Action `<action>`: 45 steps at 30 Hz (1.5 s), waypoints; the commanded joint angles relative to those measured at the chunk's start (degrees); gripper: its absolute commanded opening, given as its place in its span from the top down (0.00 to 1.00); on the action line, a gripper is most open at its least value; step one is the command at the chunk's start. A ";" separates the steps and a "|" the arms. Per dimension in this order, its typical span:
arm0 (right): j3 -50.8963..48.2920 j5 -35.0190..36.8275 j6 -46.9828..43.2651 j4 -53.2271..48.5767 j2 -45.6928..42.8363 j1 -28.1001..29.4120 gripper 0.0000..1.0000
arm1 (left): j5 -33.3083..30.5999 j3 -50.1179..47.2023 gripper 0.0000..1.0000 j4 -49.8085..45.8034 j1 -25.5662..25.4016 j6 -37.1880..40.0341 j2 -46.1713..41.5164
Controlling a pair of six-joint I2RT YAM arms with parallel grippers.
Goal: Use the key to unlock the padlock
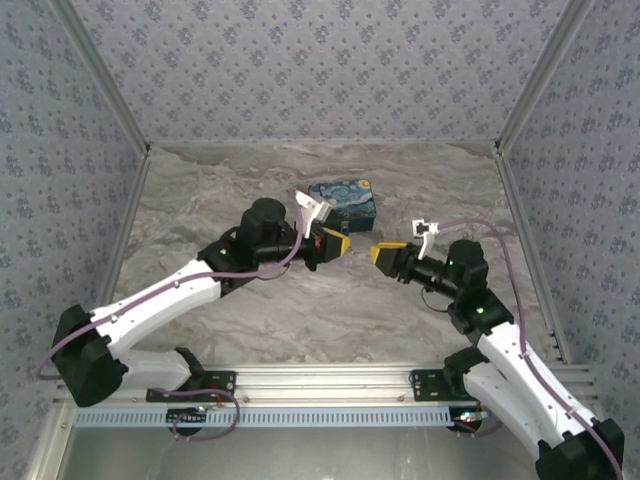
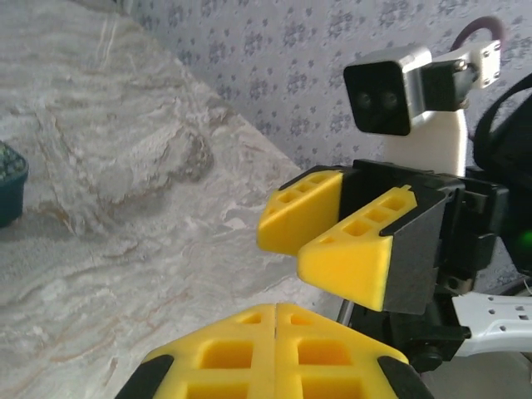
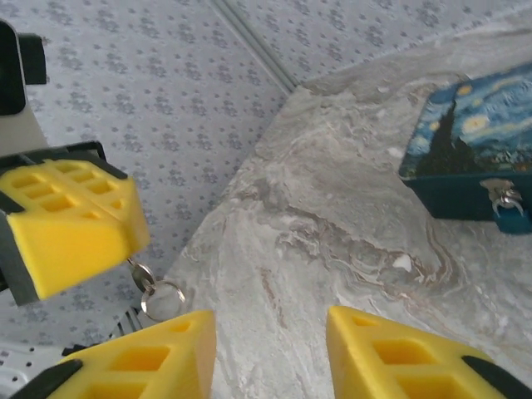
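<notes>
Nearest in, the left gripper (image 1: 343,244) had its yellow fingers (image 2: 241,349) pressed tight together, and from under them hung the thin dark metal key (image 3: 140,268) on its small silvery ring (image 3: 164,295). Facing it tip to tip, just apart above the grey marbled tabletop (image 1: 300,310), the right gripper (image 1: 380,254) held its fingers spread wide, nothing between them. Further back, the blue-and-yellow swirl-painted rectangular tin box (image 1: 343,200) sat flat on the tabletop. On its front face hung the tiny teal padlock (image 3: 510,218) with a thin silvery shackle, well apart from the key.
</notes>
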 commanded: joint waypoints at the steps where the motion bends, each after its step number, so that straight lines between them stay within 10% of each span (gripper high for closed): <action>1: 2.80 -8.40 -0.54 7.42 -0.39 -0.53 0.49 | 0.99 4.02 1.00 -3.57 0.05 5.10 -2.17; 13: 7.21 -8.00 -1.74 18.81 5.24 9.10 0.40 | 8.04 9.69 1.00 -5.13 0.10 9.25 -2.68; 45: 7.52 -10.05 -4.69 13.16 5.13 9.81 0.66 | 9.24 8.28 1.00 -4.09 0.10 9.54 -3.64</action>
